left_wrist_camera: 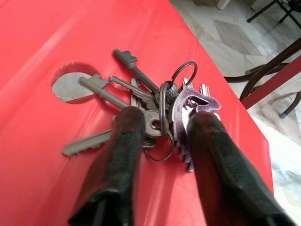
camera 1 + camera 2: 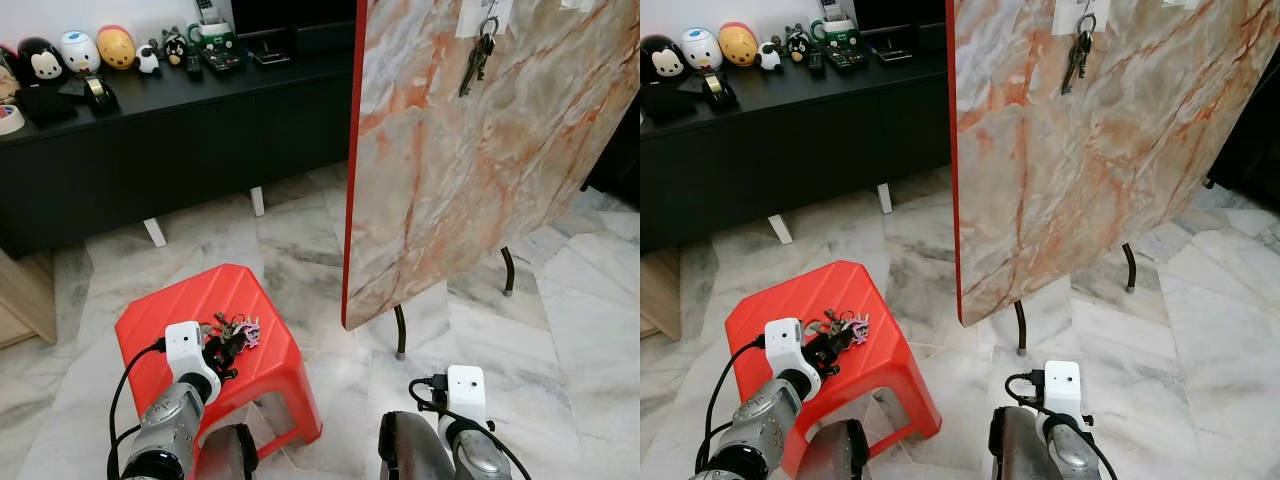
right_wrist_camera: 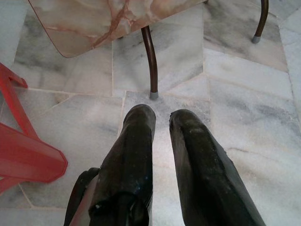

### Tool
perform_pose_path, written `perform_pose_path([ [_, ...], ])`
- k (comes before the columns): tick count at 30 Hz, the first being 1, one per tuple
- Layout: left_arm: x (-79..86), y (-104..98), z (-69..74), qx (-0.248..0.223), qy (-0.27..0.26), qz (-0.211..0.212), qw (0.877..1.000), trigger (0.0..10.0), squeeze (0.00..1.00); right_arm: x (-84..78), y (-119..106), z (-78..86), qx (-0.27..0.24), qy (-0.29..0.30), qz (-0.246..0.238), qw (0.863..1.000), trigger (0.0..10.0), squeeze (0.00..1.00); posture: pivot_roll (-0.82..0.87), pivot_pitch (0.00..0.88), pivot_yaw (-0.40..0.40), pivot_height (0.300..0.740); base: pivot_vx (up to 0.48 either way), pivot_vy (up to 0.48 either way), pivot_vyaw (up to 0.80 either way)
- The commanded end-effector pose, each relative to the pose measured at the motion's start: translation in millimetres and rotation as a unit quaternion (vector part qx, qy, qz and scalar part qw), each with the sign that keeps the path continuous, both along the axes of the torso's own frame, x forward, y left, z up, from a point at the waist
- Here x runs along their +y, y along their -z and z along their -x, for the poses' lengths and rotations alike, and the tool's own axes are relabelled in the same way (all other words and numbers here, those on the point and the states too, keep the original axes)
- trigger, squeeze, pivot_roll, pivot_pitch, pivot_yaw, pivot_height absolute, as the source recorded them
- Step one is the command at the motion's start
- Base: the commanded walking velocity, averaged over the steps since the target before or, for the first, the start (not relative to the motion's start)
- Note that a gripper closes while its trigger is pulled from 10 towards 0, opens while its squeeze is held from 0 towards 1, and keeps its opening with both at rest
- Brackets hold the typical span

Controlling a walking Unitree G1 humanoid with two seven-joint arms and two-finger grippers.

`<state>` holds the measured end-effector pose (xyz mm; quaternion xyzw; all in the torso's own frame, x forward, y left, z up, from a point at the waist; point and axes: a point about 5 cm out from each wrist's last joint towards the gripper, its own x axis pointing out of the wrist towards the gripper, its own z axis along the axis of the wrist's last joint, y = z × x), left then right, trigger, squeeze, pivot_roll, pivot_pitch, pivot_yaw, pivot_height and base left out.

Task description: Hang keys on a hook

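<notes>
A red plastic stool (image 2: 255, 345) stands on the marble floor (image 2: 560, 330), and everything else places itself around it. Just beside the stool, on the robot's right, rises a marble-patterned board (image 2: 470, 150) with a red edge, propped on dark metal legs (image 3: 150, 61); high on it a set of keys (image 2: 478, 58) already hangs straight down from a hook (image 2: 489, 12). Beyond the stool a long black cabinet (image 2: 170, 140) runs along the wall, its top crowded with egg-shaped figurines (image 2: 80, 50), a roll of tape (image 2: 10, 118) and small gadgets. On the stool's seat, near a round hole (image 1: 70, 87) in the plastic, lies the key bunch (image 1: 155, 113), flat on the red surface, its keys fanned out from the rings with several shafts pointing toward the hole and a purple tag (image 1: 195, 101) on the other side. The left gripper (image 1: 162, 125) is down over the stool, fingers partly open over the middle of the bunch, the rings between them. The right gripper (image 3: 162, 117) hangs low beside the stool above bare floor, fingers a narrow gap apart, holding nothing.
</notes>
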<state>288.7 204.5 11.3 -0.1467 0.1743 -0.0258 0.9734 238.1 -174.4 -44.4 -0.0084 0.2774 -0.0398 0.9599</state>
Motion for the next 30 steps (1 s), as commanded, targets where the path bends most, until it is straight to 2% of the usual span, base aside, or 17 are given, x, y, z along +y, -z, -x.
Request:
perform_pose_path([
  [1, -4.0, -0.5, -1.2, -0.002, 0.012, -0.006, 1.0, 0.0, 0.0, -1.7, 0.1, -0.4, 0.004, 0.006, -0.001, 1.0, 10.0, 0.0, 0.01, 0.046, -0.04, 0.571, 0.0, 0.0, 0.0],
  [30, -3.3, -3.7, 1.5, -0.023, 0.011, -0.011, 1.0, 0.0, 0.0, 0.9, 0.0, -1.5, 0.007, 0.004, -0.002, 1.0, 10.0, 0.0, 0.02, 0.035, -0.039, 0.571, 0.0, 0.0, 0.0],
])
